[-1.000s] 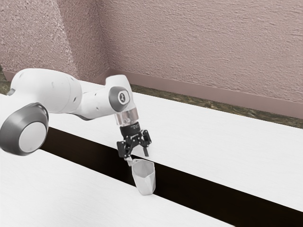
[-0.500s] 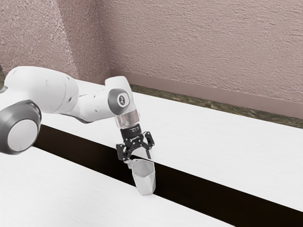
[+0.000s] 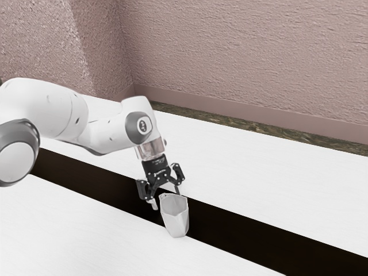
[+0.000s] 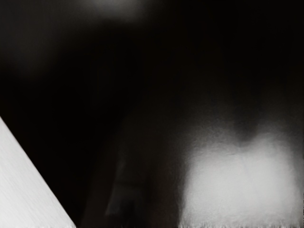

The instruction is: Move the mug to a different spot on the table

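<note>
Fingers (image 3: 152, 199) spread apart, just above the mug (image 3: 175, 217) rim.

end effector (image 3: 165, 193) lowered, closer beside mug (image 3: 175, 216)

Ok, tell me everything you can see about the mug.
The mug is pale grey-white with a smooth, ceramic-like look and flat faceted sides that taper toward its base. It stands upright, mouth open upward, on the near part of the white table, right at the edge of the dark strip. The open gripper hangs just over its rim, on the exterior view's left side; whether it touches the mug cannot be told.
</note>
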Action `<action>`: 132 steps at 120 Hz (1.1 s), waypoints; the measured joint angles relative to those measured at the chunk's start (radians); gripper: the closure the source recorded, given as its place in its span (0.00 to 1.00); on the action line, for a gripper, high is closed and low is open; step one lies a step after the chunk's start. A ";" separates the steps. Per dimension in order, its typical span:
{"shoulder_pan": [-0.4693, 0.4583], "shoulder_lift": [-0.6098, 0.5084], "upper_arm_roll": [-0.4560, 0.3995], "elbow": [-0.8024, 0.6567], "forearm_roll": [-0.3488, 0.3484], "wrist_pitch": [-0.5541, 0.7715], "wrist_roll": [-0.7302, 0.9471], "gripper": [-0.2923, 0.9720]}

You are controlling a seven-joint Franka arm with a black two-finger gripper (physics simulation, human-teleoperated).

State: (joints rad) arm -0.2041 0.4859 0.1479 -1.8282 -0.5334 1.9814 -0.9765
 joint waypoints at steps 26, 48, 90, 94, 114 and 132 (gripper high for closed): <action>0.000 -0.011 -0.003 -0.019 -0.012 0.026 0.011 0.23; -0.014 -0.031 -0.003 -0.048 -0.013 0.039 0.016 0.23; -0.028 -0.085 -0.002 -0.110 -0.017 0.073 0.015 0.23; -0.029 -0.086 -0.002 -0.110 -0.017 0.075 0.015 0.24; -0.030 -0.086 -0.002 -0.111 -0.018 0.083 0.011 0.34; -0.030 -0.099 -0.002 -0.128 -0.019 0.089 0.005 0.51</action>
State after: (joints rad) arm -0.2340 0.3871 0.1457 -1.9565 -0.5526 2.0707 -0.9718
